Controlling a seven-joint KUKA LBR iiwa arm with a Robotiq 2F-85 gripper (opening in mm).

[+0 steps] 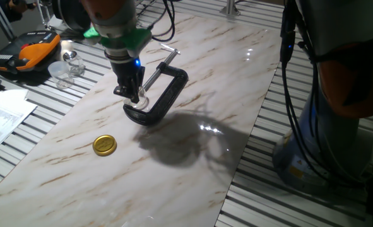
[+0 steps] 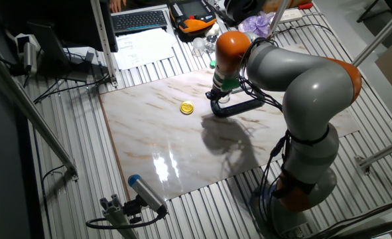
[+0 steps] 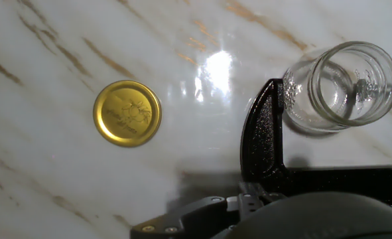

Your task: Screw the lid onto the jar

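The gold-yellow lid (image 1: 105, 145) lies flat on the marble table, apart from everything else; it also shows in the other fixed view (image 2: 187, 107) and the hand view (image 3: 127, 113). The clear glass jar (image 3: 341, 86) stands open-mouthed between the jaws of a black C-clamp (image 1: 164, 94), touching the clamp's frame. My gripper (image 1: 130, 94) hangs just above the jar and the clamp's near end, to the right of the lid, and holds nothing. Its fingers look dark and close together, with no gap between them.
The C-clamp (image 3: 265, 143) lies on the marble slab (image 1: 192, 183). An orange-black case (image 1: 25, 53) and clear plastic containers (image 1: 66, 66) sit on the slatted surface at the left. Papers (image 1: 0, 120) lie at the left edge.
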